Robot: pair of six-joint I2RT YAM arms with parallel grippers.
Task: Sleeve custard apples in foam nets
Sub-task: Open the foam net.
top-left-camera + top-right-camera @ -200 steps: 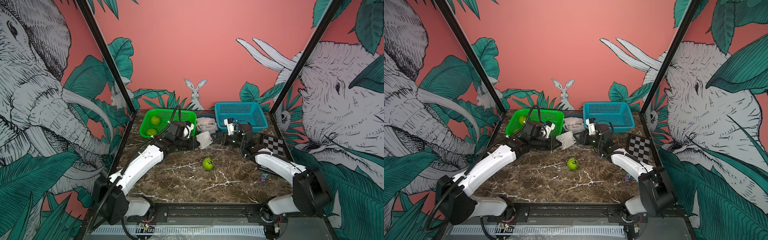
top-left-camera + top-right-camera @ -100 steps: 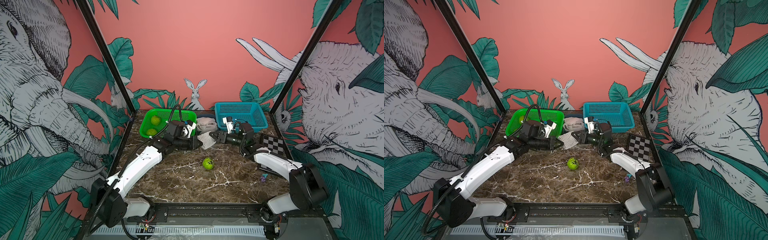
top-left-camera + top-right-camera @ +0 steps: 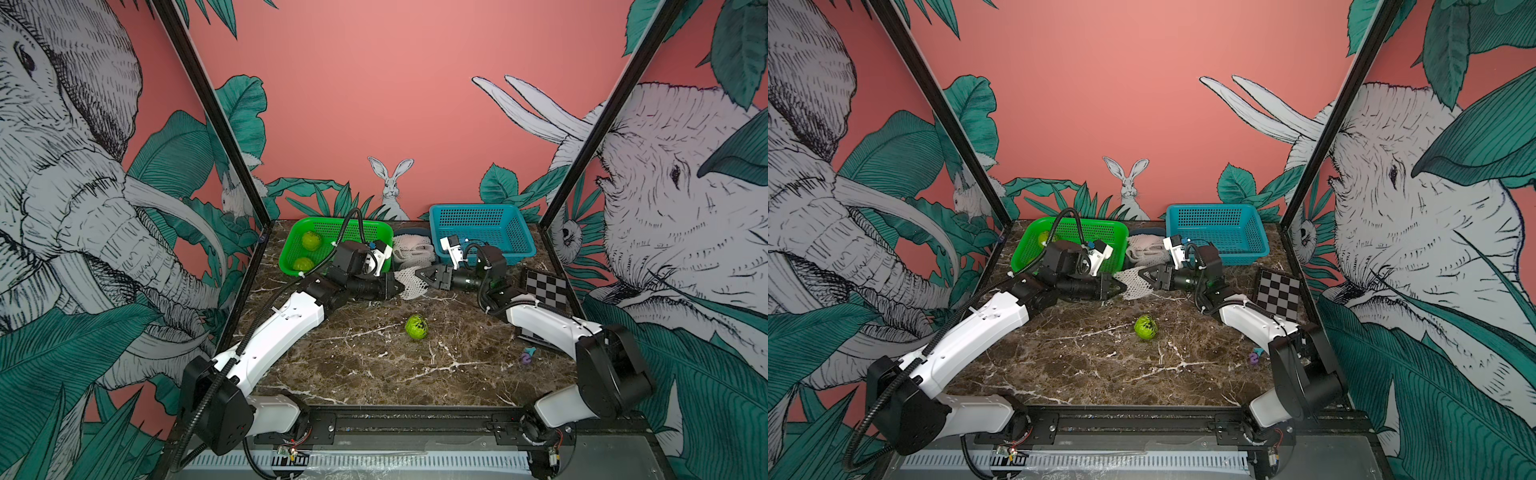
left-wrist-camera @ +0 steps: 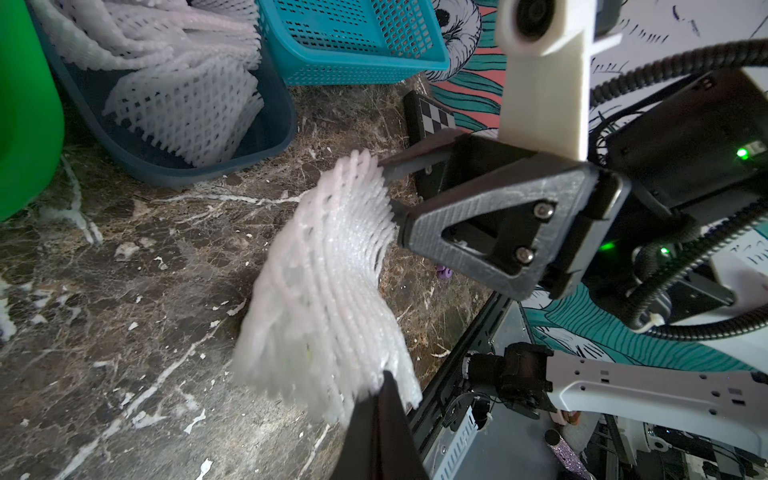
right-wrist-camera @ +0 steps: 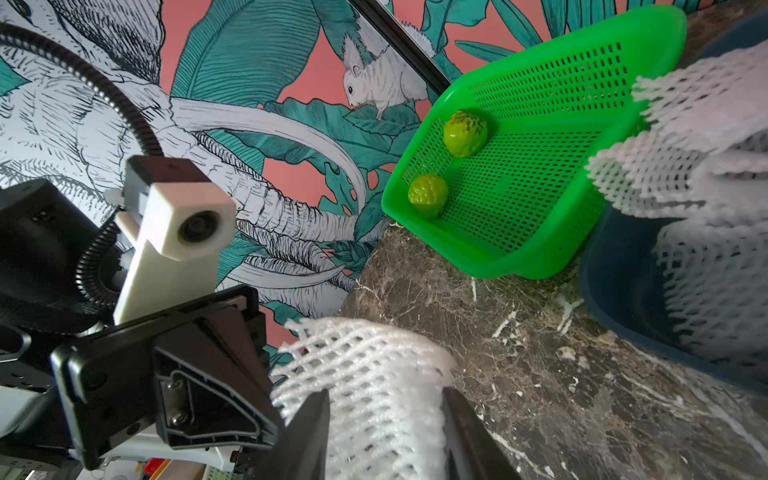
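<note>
The left arm [image 3: 286,328] stretches low and forward, the right arm [image 3: 548,324] bends in to meet it, wrists level (almost nose to nose). The left gripper [image 3: 398,286] has its fingers [image 4: 382,415] pinched tight on one edge of a foam net [image 3: 411,284]; the right gripper [image 3: 419,276] faces it, fingers [image 4: 415,161] parted at the opposite edge.

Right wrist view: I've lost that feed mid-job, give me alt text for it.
A white foam mesh net lies between the right gripper's two parted black fingers, its other edge pinched by the shut left gripper. Behind, a green perforated plastic basket holds two lime-green bumpy custard apples. A dark blue tub holds more nets.
</note>
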